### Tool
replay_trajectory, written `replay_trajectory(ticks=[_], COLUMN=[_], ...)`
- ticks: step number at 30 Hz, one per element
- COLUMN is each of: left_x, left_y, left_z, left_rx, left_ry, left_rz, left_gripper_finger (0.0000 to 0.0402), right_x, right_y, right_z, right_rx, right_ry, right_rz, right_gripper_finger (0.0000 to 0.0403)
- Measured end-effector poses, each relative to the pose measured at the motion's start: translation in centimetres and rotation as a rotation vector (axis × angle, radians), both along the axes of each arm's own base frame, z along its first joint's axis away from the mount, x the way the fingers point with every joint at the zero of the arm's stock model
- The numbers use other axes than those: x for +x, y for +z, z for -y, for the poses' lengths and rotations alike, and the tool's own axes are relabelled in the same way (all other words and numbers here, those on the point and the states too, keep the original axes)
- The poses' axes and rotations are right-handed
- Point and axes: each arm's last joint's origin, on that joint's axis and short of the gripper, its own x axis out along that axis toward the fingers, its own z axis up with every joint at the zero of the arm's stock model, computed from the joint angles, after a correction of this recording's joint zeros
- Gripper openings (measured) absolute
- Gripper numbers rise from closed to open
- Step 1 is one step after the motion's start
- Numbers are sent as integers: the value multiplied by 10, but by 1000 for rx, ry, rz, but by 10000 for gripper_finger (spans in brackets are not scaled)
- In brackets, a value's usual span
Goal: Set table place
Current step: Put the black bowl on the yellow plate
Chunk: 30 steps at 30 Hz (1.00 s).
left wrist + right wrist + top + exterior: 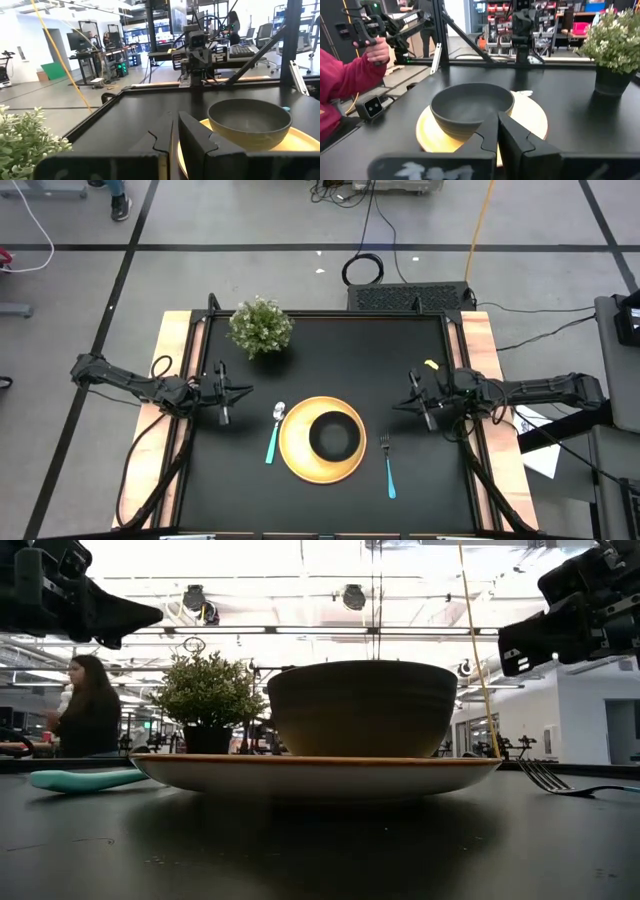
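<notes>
A round yellow plate point(322, 439) lies on the black table point(330, 350) near its front middle, with a black bowl point(335, 434) standing on it. A teal-handled spoon point(274, 436) lies left of the plate, a teal-handled fork point(388, 467) right of it. My left gripper point(244, 390) hovers at the table's left side, shut and empty, pointing toward the plate. My right gripper point(400, 406) hovers at the right side, shut and empty, pointing toward the plate. The bowl also shows in both wrist views point(249, 121) point(471, 108).
A bushy green potted plant point(261, 326) stands at the far left of the table. Pale wooden strips point(172, 350) run along the left and right sides. A person in a red sleeve point(345, 80) stands beyond the table's front side.
</notes>
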Motion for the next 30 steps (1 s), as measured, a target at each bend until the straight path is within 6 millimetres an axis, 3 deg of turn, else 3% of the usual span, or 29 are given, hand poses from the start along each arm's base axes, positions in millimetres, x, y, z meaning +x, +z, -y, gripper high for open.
replay_trajectory(ticks=[30], left_x=[0], left_y=[1], left_z=[0], left_rx=[-155], left_ry=[-7], left_rz=[31], left_gripper_finger=[31], right_x=[0], right_y=[1], right_z=[0], right_rx=[-29], right_ry=[2], right_rz=[18], right_gripper_finger=[0])
